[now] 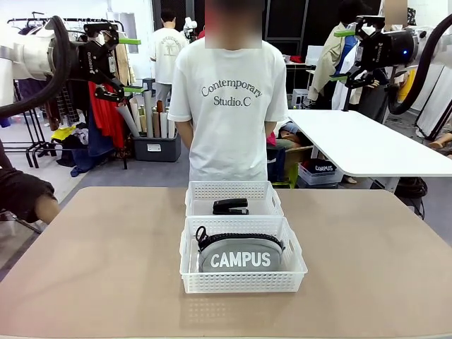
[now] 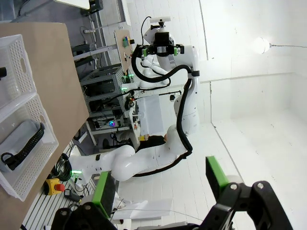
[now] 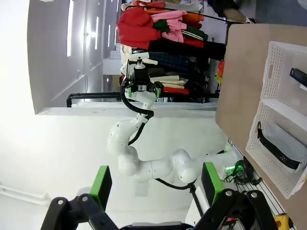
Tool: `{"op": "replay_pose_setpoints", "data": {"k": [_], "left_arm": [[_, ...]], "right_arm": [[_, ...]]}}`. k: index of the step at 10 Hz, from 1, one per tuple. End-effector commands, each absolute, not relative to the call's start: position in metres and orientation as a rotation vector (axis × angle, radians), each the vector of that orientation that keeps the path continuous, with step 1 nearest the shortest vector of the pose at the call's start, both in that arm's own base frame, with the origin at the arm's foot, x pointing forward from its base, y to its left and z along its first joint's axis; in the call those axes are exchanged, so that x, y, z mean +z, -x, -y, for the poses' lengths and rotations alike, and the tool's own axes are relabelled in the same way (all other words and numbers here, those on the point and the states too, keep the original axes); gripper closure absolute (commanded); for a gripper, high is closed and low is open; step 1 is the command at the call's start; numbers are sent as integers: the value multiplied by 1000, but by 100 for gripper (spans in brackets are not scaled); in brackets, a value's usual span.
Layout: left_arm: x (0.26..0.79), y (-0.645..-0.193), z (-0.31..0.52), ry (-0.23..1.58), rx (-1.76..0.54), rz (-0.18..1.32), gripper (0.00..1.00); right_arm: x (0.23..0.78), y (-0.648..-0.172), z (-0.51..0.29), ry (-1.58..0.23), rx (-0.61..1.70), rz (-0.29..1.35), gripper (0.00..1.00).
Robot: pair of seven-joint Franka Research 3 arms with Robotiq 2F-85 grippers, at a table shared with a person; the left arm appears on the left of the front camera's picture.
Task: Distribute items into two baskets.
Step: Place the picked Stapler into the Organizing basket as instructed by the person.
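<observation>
Baskets sit one behind the other at the middle of the brown surface (image 1: 106, 268), long sides touching. The near basket (image 1: 242, 281) holds the grey "CAMPUS" pouch (image 1: 239, 256), standing upright with its black zipper on top. The far basket (image 1: 233, 190) holds the black stapler (image 1: 231, 206), resting on the clear bottom close to the near wall. So each item already lies in its own basket, and the sorting looks finished, judged from how things lie.

Both arms are raised well above the surface and well apart from the baskets. The left pincer (image 1: 131, 65) hangs at the upper left, its green pads spread wide with nothing between them; the left wrist view shows its fingers (image 2: 105, 192) parted on empty air. The right pincer (image 1: 344, 55) hangs at the upper right, likewise spread and empty, as its own wrist view confirms with both pads (image 3: 101, 184) wide apart.

A person (image 1: 229, 106) in a white T-shirt stands at the far side, arms behind the back, taking no part.

The step in hand appears to be the parked wait after placement. The next move likely calls for nothing more than holding clear, unless a further item is brought to the surface.
</observation>
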State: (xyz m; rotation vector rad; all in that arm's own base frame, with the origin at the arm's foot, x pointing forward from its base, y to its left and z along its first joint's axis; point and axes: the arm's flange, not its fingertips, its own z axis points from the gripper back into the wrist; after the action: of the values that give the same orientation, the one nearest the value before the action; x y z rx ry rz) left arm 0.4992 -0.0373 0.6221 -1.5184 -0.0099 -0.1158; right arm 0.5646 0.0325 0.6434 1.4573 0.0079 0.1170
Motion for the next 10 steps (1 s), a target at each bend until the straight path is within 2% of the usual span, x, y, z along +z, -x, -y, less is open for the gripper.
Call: {"op": "replay_pose_setpoints", "data": {"k": [1,10], "left_arm": [[623,-497,37,1520,-116,12,0],[623,-497,37,1520,-116,12,0]], "right_arm": [[650,-560,-34,-1470,117,-2,0],[644,-564,-33,-1457,118,-7,0]]}}
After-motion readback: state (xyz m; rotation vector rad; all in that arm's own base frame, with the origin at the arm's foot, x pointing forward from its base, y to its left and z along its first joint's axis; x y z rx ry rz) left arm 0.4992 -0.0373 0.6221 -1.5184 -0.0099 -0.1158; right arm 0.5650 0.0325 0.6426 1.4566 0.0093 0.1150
